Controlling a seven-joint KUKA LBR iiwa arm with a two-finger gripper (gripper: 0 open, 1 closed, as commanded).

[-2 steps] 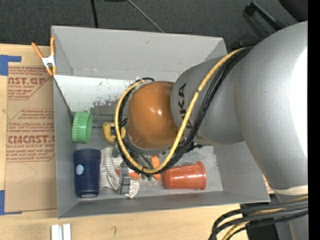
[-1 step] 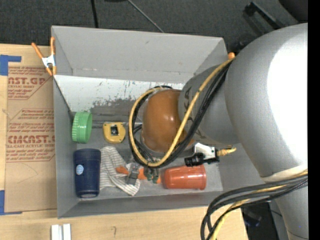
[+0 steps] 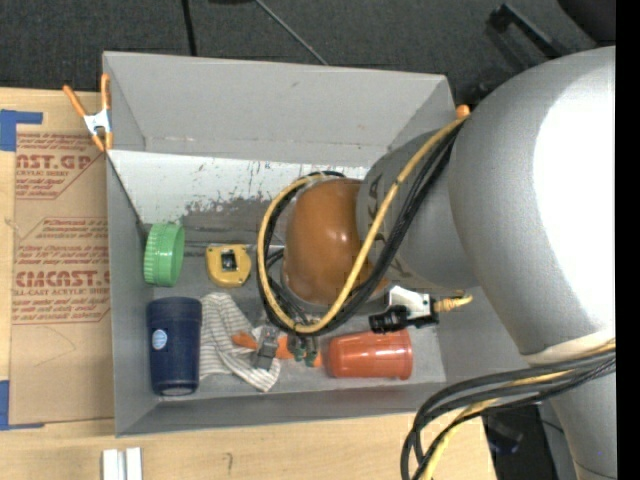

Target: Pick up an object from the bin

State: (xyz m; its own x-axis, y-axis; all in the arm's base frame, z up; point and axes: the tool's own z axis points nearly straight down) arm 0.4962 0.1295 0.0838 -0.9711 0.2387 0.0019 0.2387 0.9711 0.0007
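Observation:
My gripper [image 3: 272, 346] comes down under the arm's orange cover at the bin's front middle. It is low over the right edge of a crumpled grey-white cloth [image 3: 228, 340]. Small orange bits [image 3: 244, 340] show right beside it on the cloth. A red-orange cylinder [image 3: 369, 356] lies on its side just to the right of the gripper. A yellow tape measure [image 3: 228, 264] sits behind the cloth. Nothing can be seen held.
A dark blue cylinder [image 3: 174, 345] lies at the front left, and a green round lid-like thing [image 3: 164, 254] stands behind it near the left wall. The arm with its yellow and black cables covers the bin's right half.

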